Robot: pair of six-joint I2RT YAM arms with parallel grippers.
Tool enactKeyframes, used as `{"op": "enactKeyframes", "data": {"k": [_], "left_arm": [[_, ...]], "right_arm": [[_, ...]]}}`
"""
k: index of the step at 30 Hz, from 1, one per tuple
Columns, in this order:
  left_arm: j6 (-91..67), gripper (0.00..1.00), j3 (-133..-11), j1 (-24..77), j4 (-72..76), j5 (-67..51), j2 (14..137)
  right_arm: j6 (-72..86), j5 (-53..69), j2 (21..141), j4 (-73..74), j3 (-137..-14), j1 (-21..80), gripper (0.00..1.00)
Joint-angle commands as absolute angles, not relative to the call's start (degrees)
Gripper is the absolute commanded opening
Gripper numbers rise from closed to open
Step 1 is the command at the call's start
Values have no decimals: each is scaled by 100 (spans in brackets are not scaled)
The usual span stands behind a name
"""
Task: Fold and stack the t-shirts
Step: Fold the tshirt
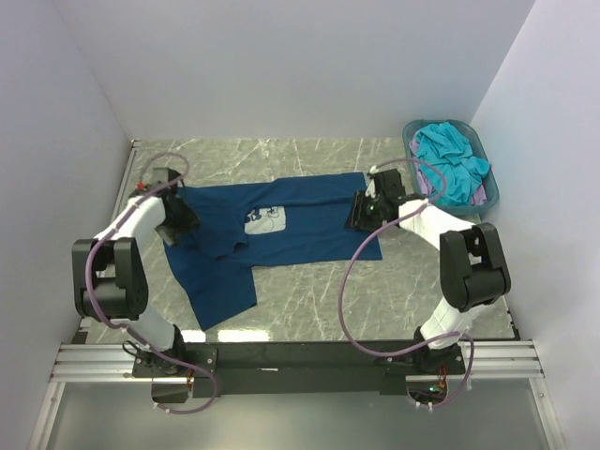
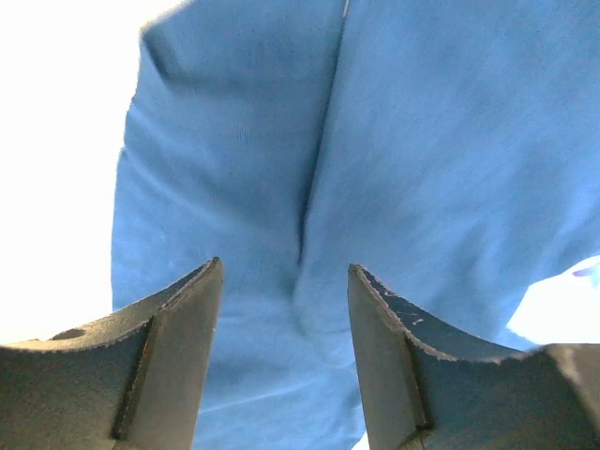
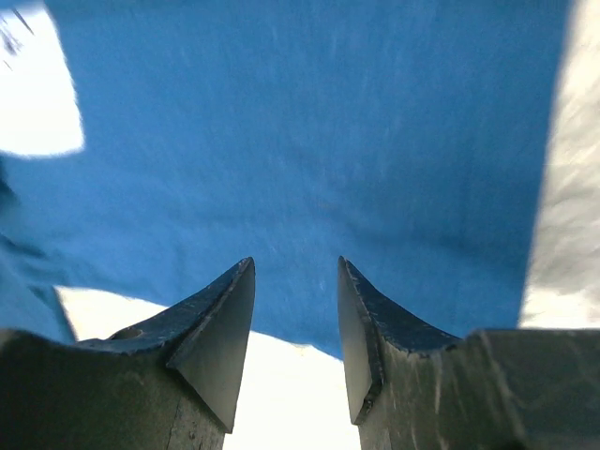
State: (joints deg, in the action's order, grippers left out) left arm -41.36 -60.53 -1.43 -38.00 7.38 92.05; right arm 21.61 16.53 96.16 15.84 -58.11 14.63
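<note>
Stage: early, nothing fully folded or stacked | navy t-shirt (image 1: 281,225) partly folded mid-desk | turquoise t-shirt (image 1: 450,164), lilac t-shirt (image 1: 480,196) heaped in basket (image 1: 411,131), far right corner (both left to do) | left gripper (image 2: 286,272), right gripper (image 3: 295,267): spread wide over the navy ends, pinching nothing

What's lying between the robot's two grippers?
The navy t-shirt, partly folded over its white chest print, spans from left gripper to right gripper in the top view.
</note>
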Motion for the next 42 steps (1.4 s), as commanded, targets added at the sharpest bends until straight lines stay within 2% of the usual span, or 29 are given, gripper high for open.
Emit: {"op": "enactKeyframes", "data": {"k": [1, 4, 6, 13, 17, 28, 29, 31, 32, 35, 42], "left_arm": [[-3964, 62, -6767, -509, -3753, 853, 8956], [-3868, 59, -7241, -826, -3569, 651, 9377], [-3841, 54, -7652, -957, -3472, 466, 9806], [-3727, 51, -8577, -1134, -3059, 247, 10818], [-3718, 39, -8885, -1169, -2857, 53, 11258], [-3691, 37, -9395, -1178, -2777, -18, 12234], [-3709, 30, -9439, -1204, -2812, 200, 12304], [-3788, 24, -9501, -1265, -2900, 290, 12454], [-3823, 16, -9501, -1344, -2909, 342, 12480], [-3858, 9, -9510, -1476, -2909, 334, 12594], [-3788, 8, -9703, -1600, -3032, 299, 12841]], "right_arm": [[2294, 1608, 9658, 1512, -6494, 1205, 48], [2382, 1687, 9956, 1442, -6942, 1029, 47], [2487, 1740, 10124, 1363, -7258, 958, 45], [2865, 1925, 10914, 941, -7901, 703, 45], [3093, 1986, 11284, 739, -8234, 615, 44], [3471, 2154, 12444, 509, -8903, 536, 43], [3559, 1962, 12524, 597, -9016, 519, 43], [3630, 1584, 12682, 1088, -9175, 492, 43], [3699, 1452, 12700, 1142, -9184, 492, 43], [3866, 1345, 12788, 1257, -9202, 405, 43], [3973, 1160, 12885, 1670, -9509, 334, 43]]}}
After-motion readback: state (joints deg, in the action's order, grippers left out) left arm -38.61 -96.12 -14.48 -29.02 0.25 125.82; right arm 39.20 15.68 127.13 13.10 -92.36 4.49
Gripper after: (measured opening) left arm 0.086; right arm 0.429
